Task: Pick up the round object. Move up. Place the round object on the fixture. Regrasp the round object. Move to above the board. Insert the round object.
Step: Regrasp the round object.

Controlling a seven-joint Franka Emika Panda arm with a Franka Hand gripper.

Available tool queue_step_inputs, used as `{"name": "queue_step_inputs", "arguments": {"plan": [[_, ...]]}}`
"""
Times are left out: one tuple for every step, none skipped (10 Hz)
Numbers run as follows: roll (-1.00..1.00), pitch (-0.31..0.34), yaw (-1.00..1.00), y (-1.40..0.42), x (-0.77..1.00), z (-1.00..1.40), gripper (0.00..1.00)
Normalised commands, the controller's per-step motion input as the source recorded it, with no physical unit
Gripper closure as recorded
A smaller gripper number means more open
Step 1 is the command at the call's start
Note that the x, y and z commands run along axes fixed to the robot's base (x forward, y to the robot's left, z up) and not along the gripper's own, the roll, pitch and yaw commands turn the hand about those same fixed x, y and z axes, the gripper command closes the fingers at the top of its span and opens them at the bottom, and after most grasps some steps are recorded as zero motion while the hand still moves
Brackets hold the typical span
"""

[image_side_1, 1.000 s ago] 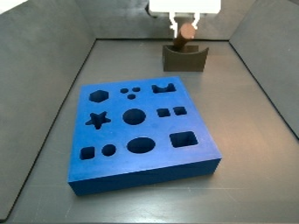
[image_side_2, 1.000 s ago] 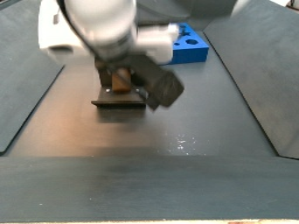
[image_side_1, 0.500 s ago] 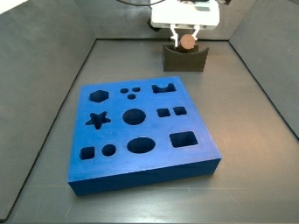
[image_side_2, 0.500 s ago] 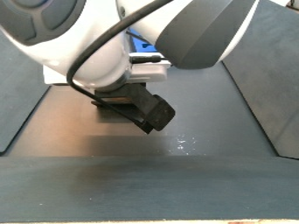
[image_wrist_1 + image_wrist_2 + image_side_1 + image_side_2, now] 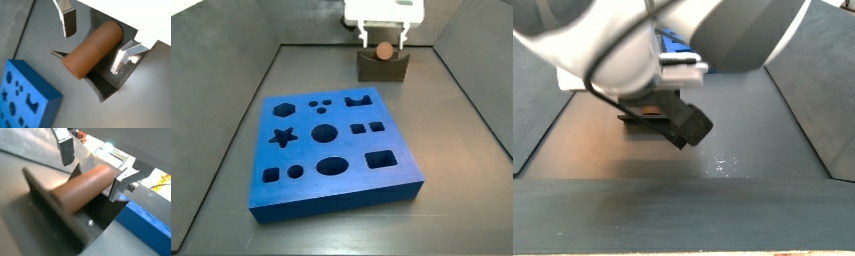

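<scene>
Nearest in a side view, the board [image 5: 334, 155] is laid flat on the bench [image 5: 458, 130]. Beyond it, at the far end, the fixture [image 5: 382, 67] is seen with the round object [image 5: 382, 49] resting in its notch — the tool [image 5: 382, 42] is spread, its fingers [image 5: 69, 21] either side of the peg without pinching it.

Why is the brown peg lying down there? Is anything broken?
Nothing stands out. The round object lies in the fixture notch, the gripper jaws open either side of it. The board sits flat.
</scene>
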Motion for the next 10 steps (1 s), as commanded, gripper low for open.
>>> {"name": "queue_step_inputs", "arguments": {"plan": [[0.12, 0.066, -0.02, 0.0, -0.03, 1.0, 0.0], [0.12, 0.071, -0.02, 0.0, -0.04, 1.0, 0.0], [0.11, 0.079, -0.02, 0.0, -0.04, 0.94, 0.0], [0.11, 0.084, -0.02, 0.0, -0.04, 0.78, 0.0], [0.1, 0.073, -0.02, 0.0, -0.04, 0.56, 0.0], [0.09, 0.075, -0.02, 0.0, -0.04, 0.39, 0.0], [1.0, 0.055, 0.01, -1.0, -0.08, 0.78, 0.0], [1.0, 0.055, 0.01, -1.0, -0.08, 0.71, 0.0], [1.0, 0.043, 0.01, -1.0, -0.1, 0.62, 0.0], [1.0, 0.038, 0.01, -1.0, -0.12, 0.56, 0.0]]}}
